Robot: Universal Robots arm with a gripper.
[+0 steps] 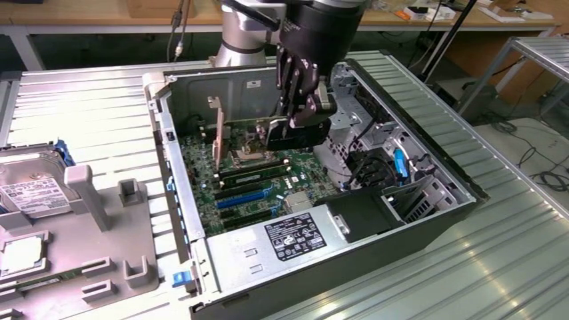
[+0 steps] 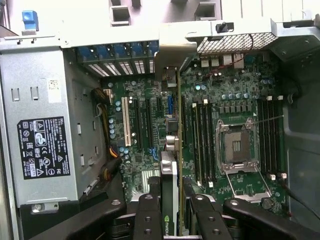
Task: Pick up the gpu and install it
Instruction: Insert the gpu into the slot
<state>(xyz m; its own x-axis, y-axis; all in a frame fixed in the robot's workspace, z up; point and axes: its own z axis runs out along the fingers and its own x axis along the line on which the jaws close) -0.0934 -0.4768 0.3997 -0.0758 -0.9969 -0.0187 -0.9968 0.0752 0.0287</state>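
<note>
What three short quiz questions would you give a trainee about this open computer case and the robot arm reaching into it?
1. True or false: the gripper is shut on the thin dark graphics card with a silvery metal bracket.
2. Where does the silver boxy hard drive with a white label lie? A: in the gripper. B: on the grey plastic tray at the exterior view's left. C: on the motherboard.
3. What colour is the label on the silver boxy power supply?
Key: 1 true; 2 B; 3 black.
</note>
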